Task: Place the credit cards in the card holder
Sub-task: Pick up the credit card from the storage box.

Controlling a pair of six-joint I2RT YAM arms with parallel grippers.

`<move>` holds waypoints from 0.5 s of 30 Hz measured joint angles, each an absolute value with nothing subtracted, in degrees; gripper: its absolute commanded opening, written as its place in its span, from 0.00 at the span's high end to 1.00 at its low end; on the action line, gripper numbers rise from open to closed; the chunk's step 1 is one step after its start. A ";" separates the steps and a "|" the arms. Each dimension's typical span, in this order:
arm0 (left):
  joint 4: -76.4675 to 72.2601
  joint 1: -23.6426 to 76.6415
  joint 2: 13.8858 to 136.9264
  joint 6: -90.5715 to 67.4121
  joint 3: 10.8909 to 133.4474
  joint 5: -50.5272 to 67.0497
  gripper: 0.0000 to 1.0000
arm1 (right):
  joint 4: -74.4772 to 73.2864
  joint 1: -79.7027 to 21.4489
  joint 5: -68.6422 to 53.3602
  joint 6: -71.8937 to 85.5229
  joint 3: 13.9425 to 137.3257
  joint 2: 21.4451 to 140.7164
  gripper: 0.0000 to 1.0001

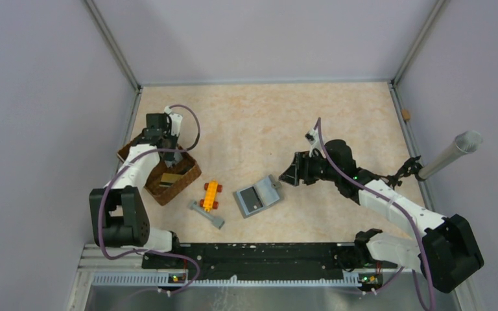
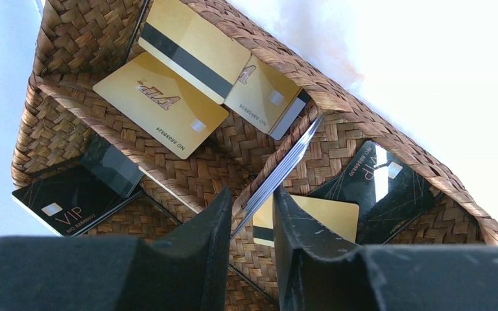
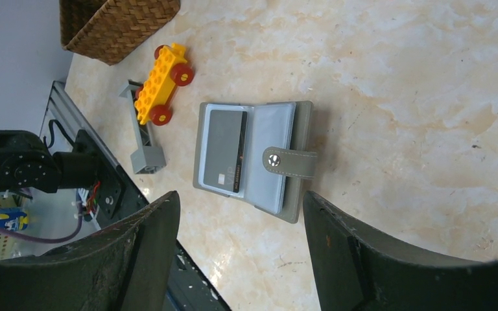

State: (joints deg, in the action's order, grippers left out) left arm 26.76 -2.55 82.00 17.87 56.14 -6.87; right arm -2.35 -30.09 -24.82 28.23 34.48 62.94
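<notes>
Left tool (image 2: 251, 197) narrow, straddling edge-on card (image 2: 292, 152) in tray (image 2: 71, 39), maybe touching; right tool (image 3: 240, 199) wide near holder (image 3: 275, 129).

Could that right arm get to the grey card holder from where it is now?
Probably yes. The right tool hangs open just beside the card holder, which lies opened flat on the table with nothing between them; the yellow toy car sits off on its far side.
</notes>
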 measured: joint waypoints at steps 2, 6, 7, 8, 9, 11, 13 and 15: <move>26.92 -2.55 81.87 17.80 56.16 -6.90 0.74 | -2.35 -30.09 -24.91 28.32 34.48 62.94 0.32; 27.18 -2.55 81.45 17.50 56.16 -6.87 0.75 | -2.35 -30.09 -24.97 28.45 34.48 62.94 0.32; 27.20 -2.57 81.21 17.45 56.16 -6.85 0.76 | -2.37 -30.09 -24.97 28.56 34.48 62.94 0.32; 27.27 -2.57 81.01 17.39 56.16 -6.76 0.77 | -2.35 -30.09 -24.97 28.60 34.48 62.94 0.32; 27.42 -2.59 80.73 17.23 56.16 -6.57 0.77 | -2.37 -30.09 -24.97 28.62 34.48 62.94 0.32; 27.77 -2.61 80.05 16.95 56.16 -6.15 0.81 | -2.37 -30.09 -24.99 28.64 34.48 62.94 0.32; 28.14 -2.61 79.18 16.60 56.16 -5.45 0.84 | -2.37 -30.09 -25.02 28.64 34.48 62.94 0.32; 28.36 -2.61 78.39 16.45 56.16 -4.89 0.88 | -2.39 -30.09 -25.04 28.64 34.48 62.94 0.32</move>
